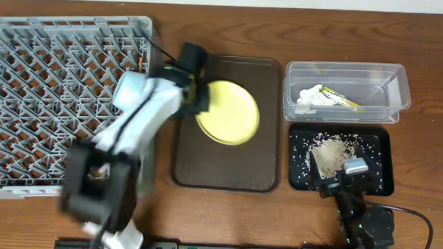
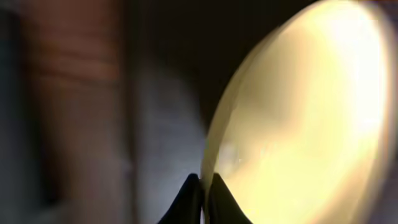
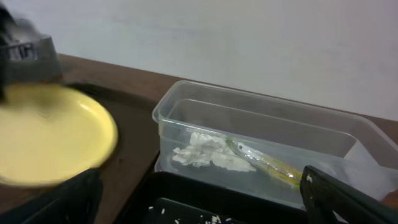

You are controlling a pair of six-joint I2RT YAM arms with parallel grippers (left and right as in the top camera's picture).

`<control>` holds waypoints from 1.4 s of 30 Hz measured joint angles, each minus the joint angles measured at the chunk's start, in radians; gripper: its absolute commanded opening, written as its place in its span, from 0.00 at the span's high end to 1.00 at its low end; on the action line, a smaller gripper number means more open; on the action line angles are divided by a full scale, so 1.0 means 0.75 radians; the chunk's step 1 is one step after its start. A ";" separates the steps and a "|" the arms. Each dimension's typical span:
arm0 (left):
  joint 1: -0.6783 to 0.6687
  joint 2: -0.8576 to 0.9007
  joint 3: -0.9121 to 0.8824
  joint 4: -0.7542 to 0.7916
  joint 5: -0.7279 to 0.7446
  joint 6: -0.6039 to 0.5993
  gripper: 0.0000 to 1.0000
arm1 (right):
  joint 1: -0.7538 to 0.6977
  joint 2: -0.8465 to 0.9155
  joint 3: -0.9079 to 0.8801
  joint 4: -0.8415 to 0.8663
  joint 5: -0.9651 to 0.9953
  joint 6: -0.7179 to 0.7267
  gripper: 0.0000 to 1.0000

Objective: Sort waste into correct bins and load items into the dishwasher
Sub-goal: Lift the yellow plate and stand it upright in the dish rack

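Plate (image 1: 228,112): my left gripper (image 2: 203,190) pinches its rim (loading step).
Rack (image 1: 60,82): next I'd swing it over, gently.
Right gripper (image 3: 202,202): spread wide, empty.

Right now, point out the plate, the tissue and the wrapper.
plate (image 1: 233,114): overhead view, middle of its face.
tissue (image 3: 204,154): right wrist view, its crumpled middle.
wrapper (image 3: 267,163): right wrist view, halfway along it.

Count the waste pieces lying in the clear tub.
2, both in the clear tub: the crumpled white tissue at its left end, the yellow-green wrapper beside it toward the middle. Smaller scraps could hide underneath.
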 measured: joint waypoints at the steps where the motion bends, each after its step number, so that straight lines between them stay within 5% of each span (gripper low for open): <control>1: 0.018 -0.080 0.007 -0.032 -0.041 0.016 0.94 | 0.000 0.000 0.000 -0.001 0.000 0.000 0.01; 9: 0.201 -0.685 0.071 -0.259 -0.610 0.232 0.94 | 0.000 0.000 0.000 0.000 0.000 0.000 0.01; 15: 0.363 -0.841 0.071 -0.229 -0.864 0.497 0.94 | 0.000 0.000 0.000 -0.001 0.000 0.000 0.01; 25: 0.620 -0.720 0.058 -0.025 -0.934 0.800 0.94 | 0.000 0.000 0.000 0.000 0.000 0.000 0.01; 42: 0.630 -0.366 0.046 0.137 -0.991 1.096 0.94 | 0.000 0.000 0.000 -0.001 0.000 0.000 0.01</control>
